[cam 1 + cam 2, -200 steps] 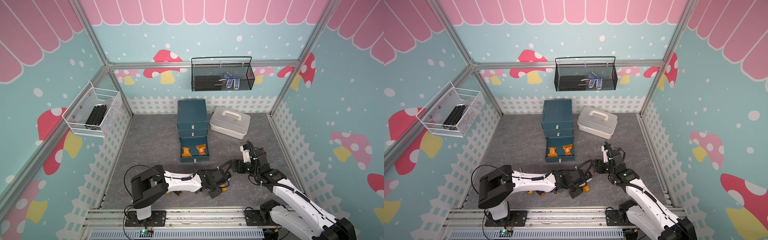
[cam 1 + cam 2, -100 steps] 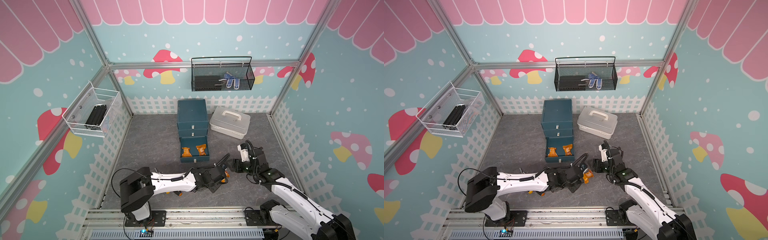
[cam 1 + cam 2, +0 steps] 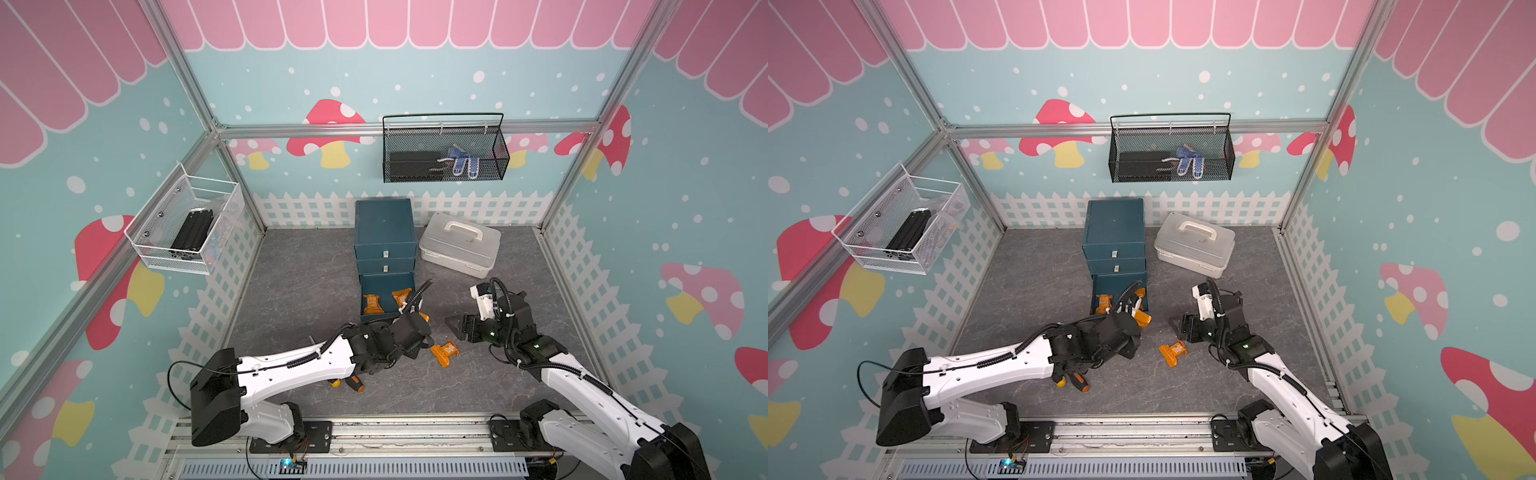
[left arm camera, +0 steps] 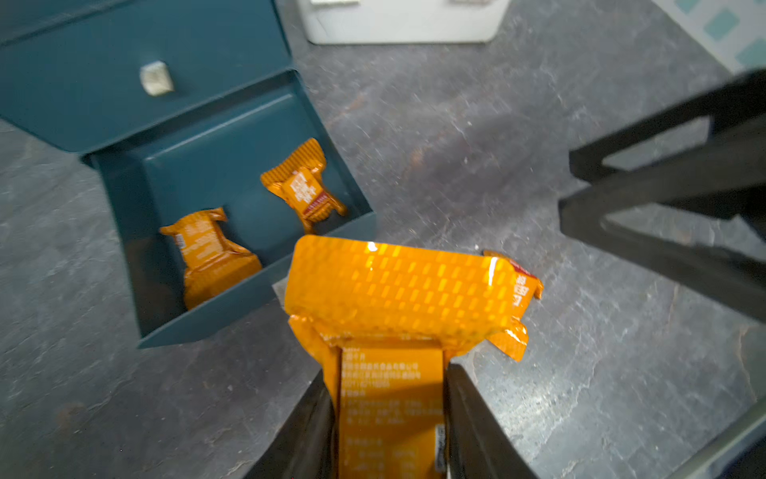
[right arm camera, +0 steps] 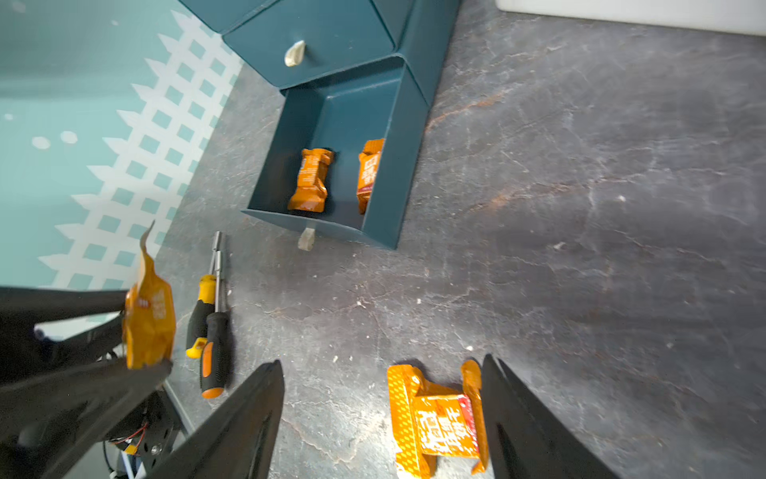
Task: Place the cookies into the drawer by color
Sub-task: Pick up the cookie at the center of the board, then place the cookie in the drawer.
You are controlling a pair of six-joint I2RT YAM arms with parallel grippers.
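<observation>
Cabinet: a dark teal cabinet (image 3: 384, 232) stands at the back of the grey floor. Its two upper drawers are pushed in and its bottom drawer (image 3: 386, 286) is pulled out toward the arms.
Inside the drawer: two orange cookies lie apart from each other. One (image 4: 207, 253) is near the drawer's front wall and the other (image 4: 304, 186) leans at the side wall nearest the case.
Left claw: the left claw (image 4: 389, 394) is clamped on a third orange packet, a finger pressing each long side. The wrapper's flared, crimped end sticks out past the fingertips.
Held cookie: the held cookie (image 4: 398, 286) hangs off the floor just in front of the cabinet's open drawer, by its front corner on the case side.
Right claw: the right claw (image 5: 383, 361) has its fingers spread wide with nothing in them. It sits in front of the cabinet, off to the case side.
Floor cookie: the floor cookie (image 3: 444, 352) lies flat in front of the cabinet, past the drawer's front corner, between the two claws. In the right wrist view it sits in the gap between the spread fingers, close against one of them; whether they touch, I can't tell.
Screwdrivers: two screwdrivers (image 5: 209, 323) lie side by side in front of the cabinet, on the side away from the case.
Case: a pale grey case (image 3: 459, 245) with a white handle sits just beside the cabinet.
</observation>
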